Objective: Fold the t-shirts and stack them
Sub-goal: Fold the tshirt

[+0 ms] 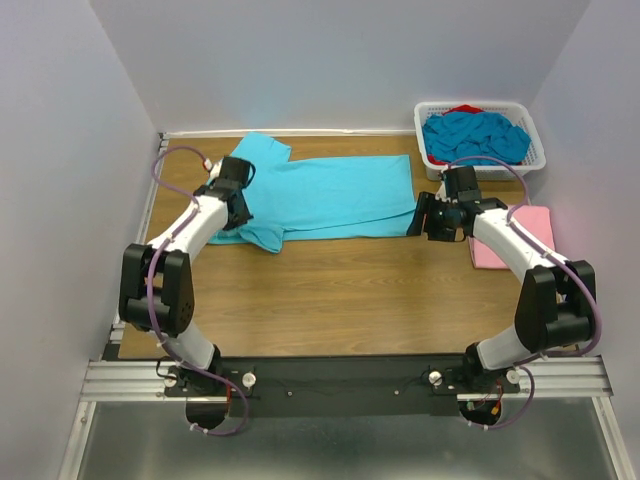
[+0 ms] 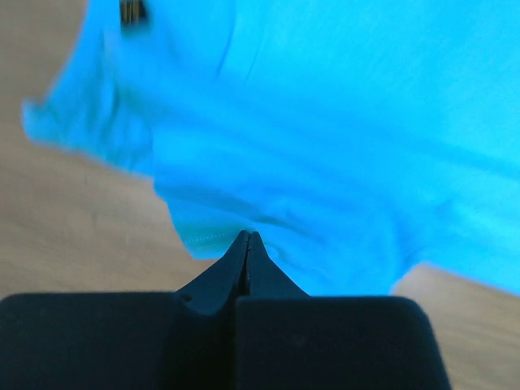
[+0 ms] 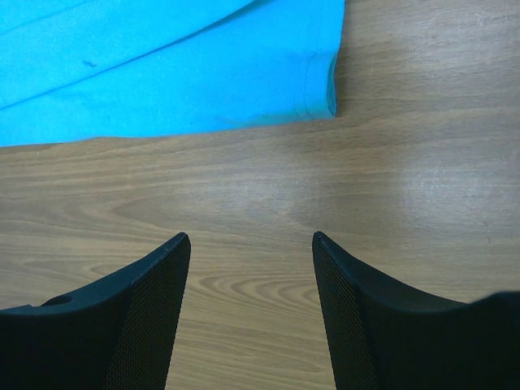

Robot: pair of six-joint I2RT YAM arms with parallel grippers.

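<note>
A turquoise t-shirt (image 1: 330,195) lies spread flat across the far half of the wooden table (image 1: 330,290). My left gripper (image 1: 238,210) is over its near left sleeve. In the left wrist view that gripper (image 2: 249,236) is shut, its tips pinching the sleeve's hem, and the t-shirt (image 2: 341,122) puckers around them. My right gripper (image 1: 420,215) hovers open just off the shirt's right hem corner. In the right wrist view this gripper (image 3: 250,240) has only bare wood between its fingers, with the t-shirt (image 3: 162,73) ahead. A folded pale pink t-shirt (image 1: 532,225) lies at the right, partly under the right arm.
A white lattice basket (image 1: 537,152) stands at the back right, holding crumpled turquoise shirts (image 1: 475,135) and something red (image 1: 463,108). Walls close in the table on the left, back and right. The arms' base rail (image 1: 340,385) runs along the near edge.
</note>
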